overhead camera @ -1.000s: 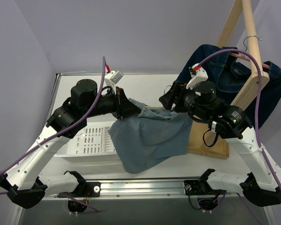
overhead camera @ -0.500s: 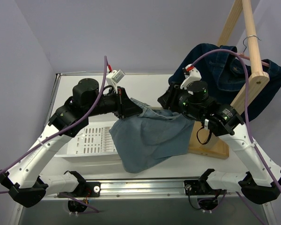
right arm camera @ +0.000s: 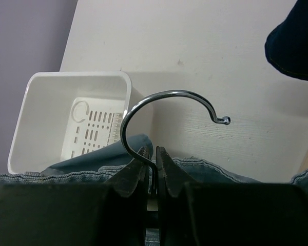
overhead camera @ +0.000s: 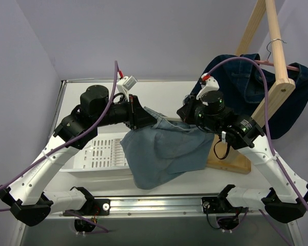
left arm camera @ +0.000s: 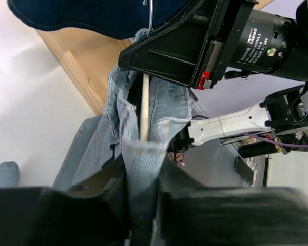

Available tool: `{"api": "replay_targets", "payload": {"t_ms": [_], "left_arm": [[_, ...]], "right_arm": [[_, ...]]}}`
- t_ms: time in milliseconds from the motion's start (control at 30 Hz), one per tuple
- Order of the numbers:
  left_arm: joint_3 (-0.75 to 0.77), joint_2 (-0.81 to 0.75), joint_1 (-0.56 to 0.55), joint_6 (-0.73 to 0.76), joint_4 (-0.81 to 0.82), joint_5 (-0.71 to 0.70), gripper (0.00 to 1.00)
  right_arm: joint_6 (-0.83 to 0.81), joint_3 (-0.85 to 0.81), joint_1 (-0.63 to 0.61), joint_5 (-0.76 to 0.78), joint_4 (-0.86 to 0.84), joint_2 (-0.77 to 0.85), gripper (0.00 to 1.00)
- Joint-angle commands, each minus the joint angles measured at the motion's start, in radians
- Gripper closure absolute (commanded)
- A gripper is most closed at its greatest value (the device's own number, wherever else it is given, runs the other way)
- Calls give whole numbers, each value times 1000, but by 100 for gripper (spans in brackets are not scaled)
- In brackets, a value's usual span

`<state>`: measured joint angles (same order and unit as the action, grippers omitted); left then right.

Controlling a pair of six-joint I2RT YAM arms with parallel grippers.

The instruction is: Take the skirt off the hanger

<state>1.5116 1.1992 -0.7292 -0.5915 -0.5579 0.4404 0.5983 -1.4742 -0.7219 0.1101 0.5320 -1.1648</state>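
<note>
Presently, one item in work: pale denim skirt [overhead camera: 164, 151], slung in the air between the two arms above the table [overhead camera: 159, 95], its lower hem hanging free in front of a white slotted basket [overhead camera: 100, 154]. Left gripper [overhead camera: 143, 119]: closed, pinching a fold of waistband denim, seen in the left wrist view just below the end of the hanger's wooden bar [left arm camera: 145, 102]. Right gripper [right arm camera: 150, 152]: closed tight on the neck of the hanger's metal hook [right arm camera: 169, 93], the curve of the hook standing free above the fingers. Hanger: wooden bar inside the waistband, so garment and hanger not yet parted. Also present, not in play: wooden rack [overhead camera: 277, 51] at the right, carrying a dark denim garment [overhead camera: 246, 82]. Step in hand, as judged: separation of the skirt from the hanger. Handling notes: hold the hook steady as the anchor and draw the waistband along the bar and off its end, not across it; keep the pinch deep enough that the denim cannot slip out; watch for the waistband catching on the bar end; move away from the rack so that nothing snags there.
</note>
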Motion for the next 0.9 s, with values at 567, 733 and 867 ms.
{"api": "replay_targets", "payload": {"t_ms": [567, 733, 867], "left_arm": [[-86, -142, 4, 39, -39, 17, 54], [-99, -133, 5, 32, -37, 18, 71], [-102, -136, 4, 30, -51, 11, 84]], "right_arm": [[57, -242, -1, 171, 74, 28, 100], [58, -296, 1, 198, 102, 30, 100], [60, -331, 1, 229, 126, 28, 100]]}}
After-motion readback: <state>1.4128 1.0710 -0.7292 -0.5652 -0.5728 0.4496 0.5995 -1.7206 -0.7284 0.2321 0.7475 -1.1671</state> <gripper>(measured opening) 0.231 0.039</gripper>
